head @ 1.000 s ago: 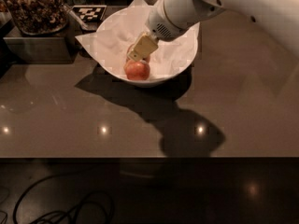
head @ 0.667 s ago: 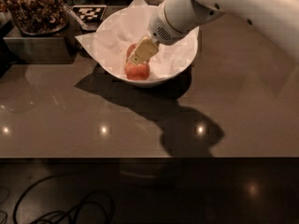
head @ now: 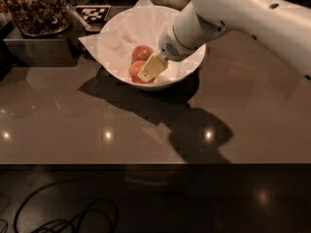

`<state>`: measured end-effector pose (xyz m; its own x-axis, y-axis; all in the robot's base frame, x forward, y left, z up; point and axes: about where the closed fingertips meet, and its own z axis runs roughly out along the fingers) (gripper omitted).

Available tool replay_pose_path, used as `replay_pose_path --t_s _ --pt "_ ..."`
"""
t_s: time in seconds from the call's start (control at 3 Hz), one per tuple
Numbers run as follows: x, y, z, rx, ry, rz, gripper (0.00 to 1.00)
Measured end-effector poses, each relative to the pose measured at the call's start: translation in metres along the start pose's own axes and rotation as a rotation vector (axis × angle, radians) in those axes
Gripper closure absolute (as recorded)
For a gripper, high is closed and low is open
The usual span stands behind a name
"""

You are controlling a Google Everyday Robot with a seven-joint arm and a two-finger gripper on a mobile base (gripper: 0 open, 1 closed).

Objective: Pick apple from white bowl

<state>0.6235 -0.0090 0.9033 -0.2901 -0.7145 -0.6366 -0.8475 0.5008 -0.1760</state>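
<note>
The white bowl stands at the back middle of the brown table, lined with crinkled white paper whose corners stick out. A red apple lies at the bowl's bottom. A second reddish round shape shows just behind it. My gripper, pale yellow at its tip, reaches down into the bowl from the upper right on the white arm. It sits against the right side of the front apple and covers part of it.
A dark tray of brown nuggets stands at the back left on a dark box. A black-and-white checkered tag lies beside the bowl. The table's front edge runs across, with cables on the floor below.
My gripper has moved lower into the bowl, down onto the front apple. The reddish shape behind it, covered before, now shows.
</note>
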Motion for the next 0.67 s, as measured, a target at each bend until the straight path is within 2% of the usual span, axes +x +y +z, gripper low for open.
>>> replay_pose_path --t_s 0.33,0.67 --pt "0.0039 0.0042 0.0128 -0.018 0.021 0.004 0.33" --pt "-0.0004 0.0051 0.0212 -0.031 0.014 0.021 0.35"
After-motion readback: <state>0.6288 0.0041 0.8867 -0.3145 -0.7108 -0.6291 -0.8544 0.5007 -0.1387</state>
